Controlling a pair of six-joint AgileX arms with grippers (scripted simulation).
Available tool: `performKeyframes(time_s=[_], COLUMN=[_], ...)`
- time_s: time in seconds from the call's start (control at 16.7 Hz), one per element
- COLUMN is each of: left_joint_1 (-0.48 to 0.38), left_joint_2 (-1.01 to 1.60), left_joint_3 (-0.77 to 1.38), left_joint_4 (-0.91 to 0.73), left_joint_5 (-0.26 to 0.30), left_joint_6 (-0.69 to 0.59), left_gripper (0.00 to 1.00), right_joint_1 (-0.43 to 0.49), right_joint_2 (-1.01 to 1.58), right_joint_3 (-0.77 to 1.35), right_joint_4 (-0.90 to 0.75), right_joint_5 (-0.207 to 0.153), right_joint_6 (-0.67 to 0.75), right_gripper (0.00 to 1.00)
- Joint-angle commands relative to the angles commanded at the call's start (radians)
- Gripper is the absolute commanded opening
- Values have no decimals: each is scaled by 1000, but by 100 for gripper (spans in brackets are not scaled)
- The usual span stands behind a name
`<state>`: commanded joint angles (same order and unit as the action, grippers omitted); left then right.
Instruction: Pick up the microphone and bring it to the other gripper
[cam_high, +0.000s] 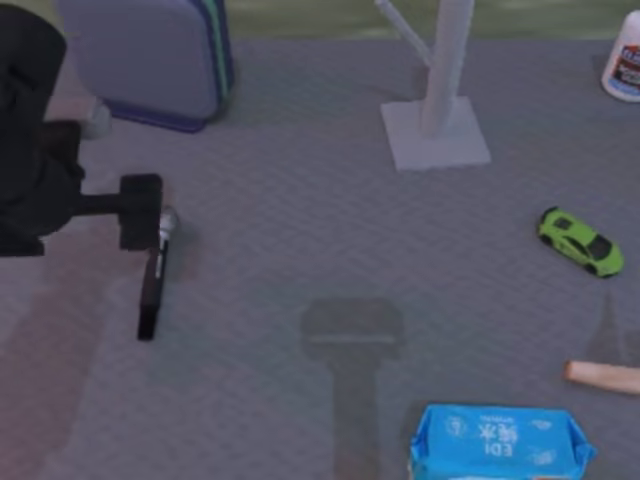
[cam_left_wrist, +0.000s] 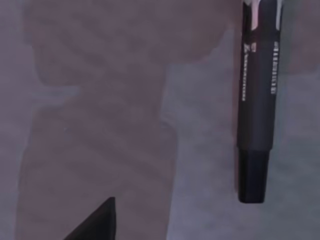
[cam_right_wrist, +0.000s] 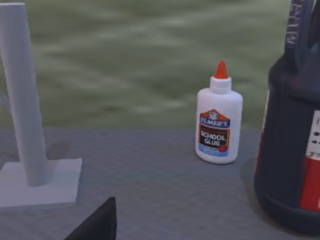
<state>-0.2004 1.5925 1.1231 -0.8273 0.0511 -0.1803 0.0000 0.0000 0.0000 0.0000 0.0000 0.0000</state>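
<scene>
slim black microphone (cam_high: 153, 280) (silver mesh head), left gripper (cam_high: 141, 212) above

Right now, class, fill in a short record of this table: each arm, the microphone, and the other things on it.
left gripper: above the microphone's head, left side of the table
right arm: not seen from above
microphone: lying flat on the table, silver head toward the gripper
toy car: green, right side
glue bottle: upright, far right corner
blue packet: near edge
white stand: far middle
</scene>
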Motion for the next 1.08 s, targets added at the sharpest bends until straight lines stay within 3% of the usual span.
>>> performKeyframes(time_s=[0.3,0.72,1.08], left_joint_1=[-30,-29,-41], left_joint_2=[231,258,373], left_joint_3=[180,198,111], left_joint_4=[-114,-122,86], left_joint_5=[9,10,10], left_joint_6=[-28,-30,-37], left_gripper=[100,100,100], right_joint_1=[0,0,0], right_joint_2=[0,0,0], right_joint_3=[0,0,0], right_joint_4=[0,0,0], right_joint_5=[0,0,0], right_joint_6=[0,0,0], right_gripper=[100,100,100])
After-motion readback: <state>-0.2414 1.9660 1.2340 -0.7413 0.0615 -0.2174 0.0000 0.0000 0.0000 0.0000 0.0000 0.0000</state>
